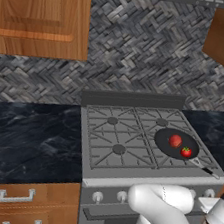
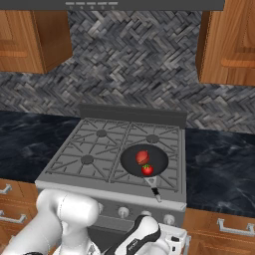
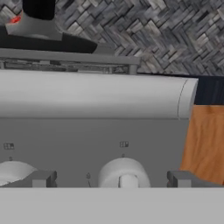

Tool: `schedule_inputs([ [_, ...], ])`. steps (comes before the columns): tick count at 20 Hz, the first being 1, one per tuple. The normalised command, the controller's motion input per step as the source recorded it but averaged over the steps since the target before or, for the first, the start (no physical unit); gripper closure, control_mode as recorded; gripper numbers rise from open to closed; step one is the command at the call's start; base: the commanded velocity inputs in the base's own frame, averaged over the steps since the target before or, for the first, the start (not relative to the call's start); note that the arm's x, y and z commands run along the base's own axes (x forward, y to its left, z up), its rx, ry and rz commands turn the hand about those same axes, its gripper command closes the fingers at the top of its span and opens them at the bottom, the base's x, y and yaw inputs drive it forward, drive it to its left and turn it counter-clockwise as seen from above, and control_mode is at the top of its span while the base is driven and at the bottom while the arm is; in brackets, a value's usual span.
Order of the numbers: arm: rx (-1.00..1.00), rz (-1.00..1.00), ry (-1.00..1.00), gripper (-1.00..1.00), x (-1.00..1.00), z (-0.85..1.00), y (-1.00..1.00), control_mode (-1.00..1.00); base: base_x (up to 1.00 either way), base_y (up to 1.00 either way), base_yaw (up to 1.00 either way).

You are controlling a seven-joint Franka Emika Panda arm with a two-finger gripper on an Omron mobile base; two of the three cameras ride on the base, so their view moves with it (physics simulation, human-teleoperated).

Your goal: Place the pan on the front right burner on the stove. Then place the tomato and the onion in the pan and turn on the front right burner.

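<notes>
The pan (image 1: 176, 143) sits on the front right burner (image 2: 147, 164) of the stove (image 1: 105, 138), handle pointing toward the near edge. Inside it lie the onion (image 1: 175, 140) and, just nearer, the tomato (image 1: 186, 151) — close together. The claw (image 3: 113, 179) is spread wide and empty, low before the stove's front panel, its fingertips (image 3: 41, 178) flanking a white knob (image 3: 124, 173) — not touching it.

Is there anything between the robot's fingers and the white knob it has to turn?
Nothing visible. In the hand view the gripper is open, and the white knob sits right between its fingers on the stove front. The gap looks clear.
</notes>
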Motion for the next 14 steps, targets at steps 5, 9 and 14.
schedule_inputs([
  [5,0.00,0.00,0.00,-1.00,0.00,-0.11,0.00,-1.00,0.00,0.00,0.00],
  [9,0.00,0.00,0.00,-1.00,0.00,-0.21,-0.01,-1.00,0.00,0.00,0.00],
  [14,0.00,0.00,0.00,-1.00,0.00,-0.09,-0.05,-1.00,0.00,0.00,0.00],
])
